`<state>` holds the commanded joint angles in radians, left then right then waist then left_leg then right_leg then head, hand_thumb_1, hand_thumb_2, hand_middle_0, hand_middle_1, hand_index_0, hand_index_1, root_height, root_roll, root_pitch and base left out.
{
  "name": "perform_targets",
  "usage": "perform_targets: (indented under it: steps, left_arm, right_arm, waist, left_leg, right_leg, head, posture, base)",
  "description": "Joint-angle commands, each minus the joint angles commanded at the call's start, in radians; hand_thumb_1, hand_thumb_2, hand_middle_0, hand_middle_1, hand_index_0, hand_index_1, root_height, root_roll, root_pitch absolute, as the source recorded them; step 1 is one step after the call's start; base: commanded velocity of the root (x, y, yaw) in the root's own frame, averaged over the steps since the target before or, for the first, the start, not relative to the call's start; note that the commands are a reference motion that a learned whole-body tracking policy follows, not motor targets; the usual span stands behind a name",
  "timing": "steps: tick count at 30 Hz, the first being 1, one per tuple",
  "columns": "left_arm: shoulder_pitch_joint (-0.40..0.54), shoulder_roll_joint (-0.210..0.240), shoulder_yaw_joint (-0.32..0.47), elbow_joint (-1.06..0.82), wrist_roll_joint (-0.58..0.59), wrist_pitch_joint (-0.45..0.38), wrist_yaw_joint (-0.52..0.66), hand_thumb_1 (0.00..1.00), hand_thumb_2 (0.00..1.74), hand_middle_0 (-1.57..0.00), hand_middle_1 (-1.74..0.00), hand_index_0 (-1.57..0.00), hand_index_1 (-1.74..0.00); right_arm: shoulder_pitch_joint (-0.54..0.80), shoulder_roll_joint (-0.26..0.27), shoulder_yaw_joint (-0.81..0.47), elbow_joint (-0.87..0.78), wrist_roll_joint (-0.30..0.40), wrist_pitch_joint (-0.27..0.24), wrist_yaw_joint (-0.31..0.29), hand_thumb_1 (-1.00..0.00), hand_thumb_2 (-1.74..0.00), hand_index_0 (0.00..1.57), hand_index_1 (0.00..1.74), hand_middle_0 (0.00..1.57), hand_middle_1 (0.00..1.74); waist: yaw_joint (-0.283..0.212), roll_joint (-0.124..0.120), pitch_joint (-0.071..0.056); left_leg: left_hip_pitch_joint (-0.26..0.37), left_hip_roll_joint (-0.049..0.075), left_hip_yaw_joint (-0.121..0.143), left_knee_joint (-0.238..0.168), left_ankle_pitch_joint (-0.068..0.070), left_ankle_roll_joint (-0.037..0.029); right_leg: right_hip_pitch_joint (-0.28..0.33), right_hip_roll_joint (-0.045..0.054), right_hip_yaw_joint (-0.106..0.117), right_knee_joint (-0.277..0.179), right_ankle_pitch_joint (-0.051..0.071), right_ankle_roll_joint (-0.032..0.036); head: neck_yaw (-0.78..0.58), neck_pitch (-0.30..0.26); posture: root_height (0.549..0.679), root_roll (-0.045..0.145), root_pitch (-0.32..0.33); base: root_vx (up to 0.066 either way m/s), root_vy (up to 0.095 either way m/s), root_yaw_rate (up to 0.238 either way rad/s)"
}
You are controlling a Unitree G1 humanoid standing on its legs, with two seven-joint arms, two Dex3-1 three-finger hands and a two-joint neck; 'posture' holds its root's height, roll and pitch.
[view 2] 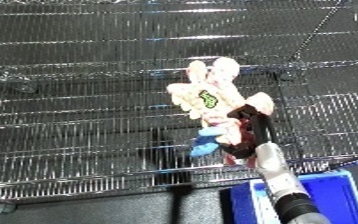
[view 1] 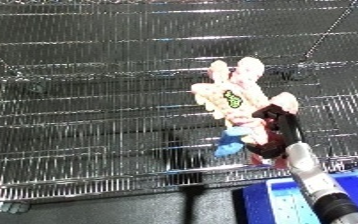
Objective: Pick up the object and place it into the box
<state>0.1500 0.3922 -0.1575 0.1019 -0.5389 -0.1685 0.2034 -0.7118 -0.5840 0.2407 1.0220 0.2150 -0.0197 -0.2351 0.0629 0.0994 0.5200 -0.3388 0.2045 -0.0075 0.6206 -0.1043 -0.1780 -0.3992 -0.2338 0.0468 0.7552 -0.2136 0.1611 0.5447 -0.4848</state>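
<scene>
Right hand (view 1: 273, 131) grips a lumpy cream plush toy (view 1: 233, 92) above wire shelving (view 1: 87, 125).

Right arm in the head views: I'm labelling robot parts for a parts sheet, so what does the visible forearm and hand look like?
Only one arm shows. The right hand is black, with dark, blocky fingers and a reddish tint on its underside. Behind it runs a slim, tube-shaped white and silver forearm, which ends in a dark, wider section at the picture's lower edge. No loose cables or readable markings show. The left arm is out of view.
</scene>
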Motion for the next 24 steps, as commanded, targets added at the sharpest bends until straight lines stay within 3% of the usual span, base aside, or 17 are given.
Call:
perform_targets:
  steps: [17,24]
  left_arm:
    - [-0.005,0.004,0.001,0.012,-0.003,0.011,-0.010,1.00,1.74,-1.57,-1.74,-1.57,-1.74]
    - [-0.008,0.004,0.002,0.024,0.001,0.016,-0.012,1.00,1.74,-1.57,-1.74,-1.57,-1.74]
  right_arm:
    - [0.045,-0.003,-0.022,-0.099,-0.011,-0.013,-0.018,-1.00,-1.74,1.57,1.74,1.57,1.74]
    - [0.088,-0.033,-0.065,-0.273,-0.023,-0.038,-0.058,-1.00,-1.74,1.57,1.74,1.57,1.74]
  waist:
    - [-0.004,-0.003,0.000]
    - [-0.019,-0.012,-0.012]
  left_leg:
    - [0.005,-0.001,-0.007,0.013,0.004,0.0005]
    - [0.018,0.000,-0.002,0.006,0.004,0.0019]
  right_leg:
    - [0.010,-0.0018,0.001,0.016,0.003,-0.0026]
    - [0.025,-0.0023,0.001,0.006,0.006,-0.0022]
  head:
    - [0.031,0.000]
    - [0.061,0.018]
  posture:
    - [0.622,0.050,-0.141]
    - [0.623,0.050,-0.150]
  base:
    - [-0.026,-0.003,0.008]
    - [-0.016,0.000,-0.015]
